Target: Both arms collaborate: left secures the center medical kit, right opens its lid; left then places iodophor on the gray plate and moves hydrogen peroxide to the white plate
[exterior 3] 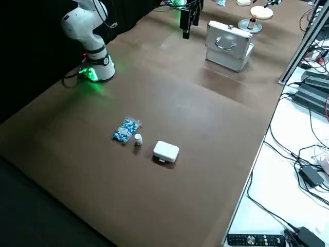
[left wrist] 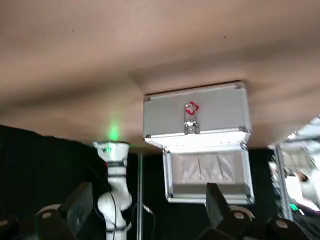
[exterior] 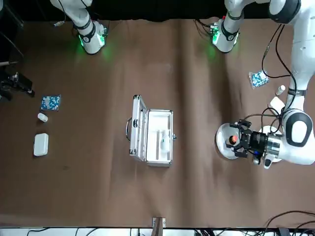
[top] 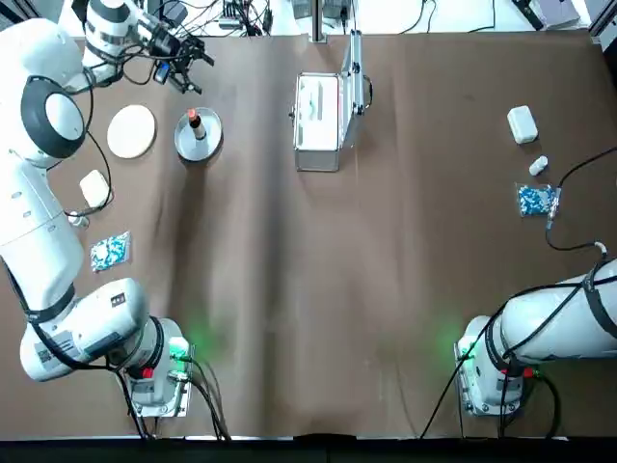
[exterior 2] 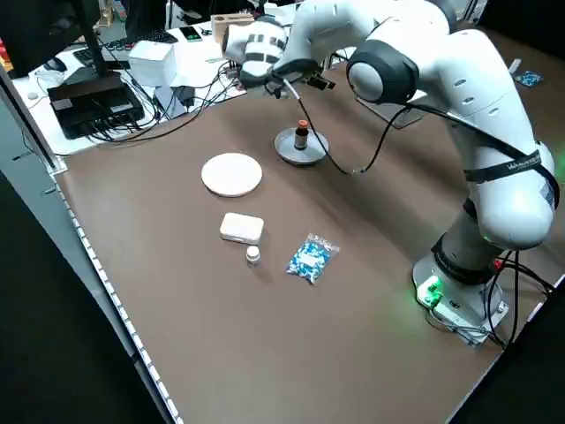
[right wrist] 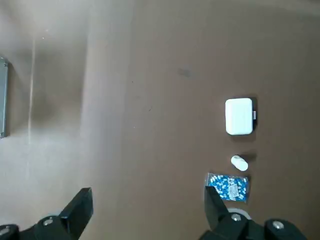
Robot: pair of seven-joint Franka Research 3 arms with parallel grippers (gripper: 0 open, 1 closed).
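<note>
Iodophor (top: 195, 122) stood on gray plate (top: 183, 143); left hand (top: 180, 60) open, empty, near far-left corner. Next: reach the open kit (top: 318, 122) for hydrogen peroxide, squarely.

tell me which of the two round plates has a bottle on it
The gray plate, the rimmed dish nearer the open case, holds the brown iodophor. The flat white plate beside it is bare.

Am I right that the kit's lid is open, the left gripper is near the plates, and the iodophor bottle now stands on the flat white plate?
Not quite. The iodophor stands on the gray plate, as the top view shows; the white plate beside it is bare. The rest holds: the lid is open and the left gripper is near the plates.
</note>
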